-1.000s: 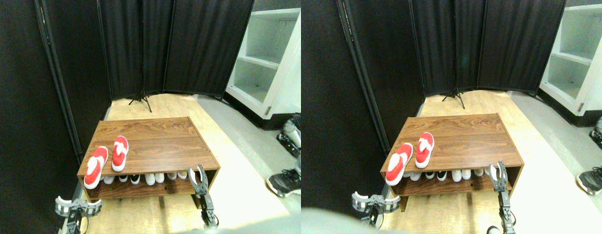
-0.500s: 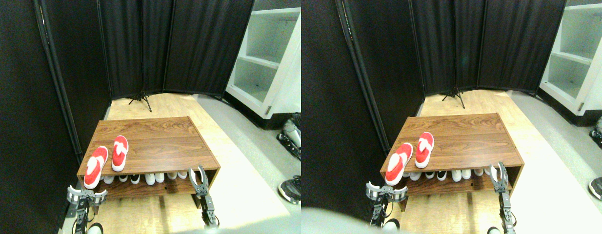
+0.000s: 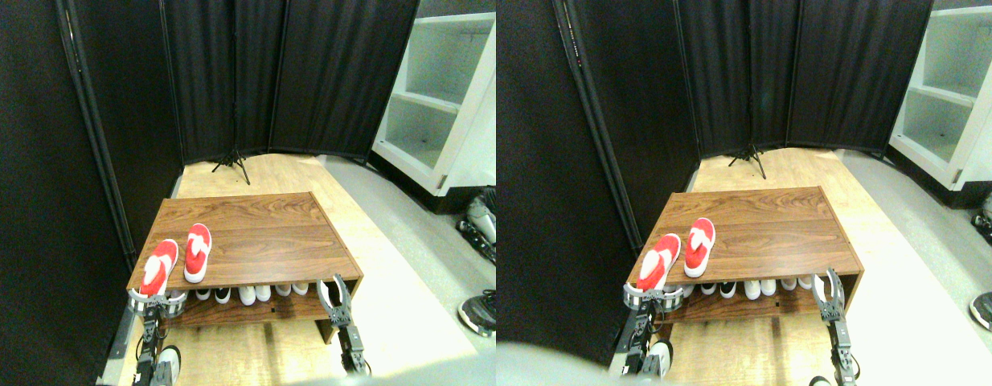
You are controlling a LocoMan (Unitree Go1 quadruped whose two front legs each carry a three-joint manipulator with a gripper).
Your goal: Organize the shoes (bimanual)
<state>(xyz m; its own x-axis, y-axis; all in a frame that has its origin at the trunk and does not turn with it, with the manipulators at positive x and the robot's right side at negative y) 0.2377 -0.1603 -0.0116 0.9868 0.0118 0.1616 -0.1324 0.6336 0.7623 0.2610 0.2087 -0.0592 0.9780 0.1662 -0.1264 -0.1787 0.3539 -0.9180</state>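
1. Far left, a black folding screen (image 3: 223,72) closes off the back and side of the scene, a small tripod foot (image 3: 232,165) standing at its base on the wooden floor.
2. The left gripper (image 3: 155,303) sits right at the front-left corner of the shoe rack (image 3: 263,233), its pale curved jaws spread wide, right by the heel of the left red shoe (image 3: 157,268). Whether the jaws touch that heel, I cannot tell.
3. That left red shoe lies on the rack's top at the left edge, toe pointing away, heel hanging over the front lip by the gripper.
4. Just beside it, the right red shoe (image 3: 197,252) lies fully on the top board, a little further back, close to its mate but with a gap of wood between them.
5. Under the top board, a row of white and black shoes (image 3: 247,293) shows toes only on the lower shelf.
6. The right gripper (image 3: 336,291) stands at the rack's front-right corner, jaws parted, holding nothing, well apart from both red shoes.
7. Far right, a white shelving unit (image 3: 440,96) stands on grey floor, and a black sneaker (image 3: 480,310) pokes in at the edge.
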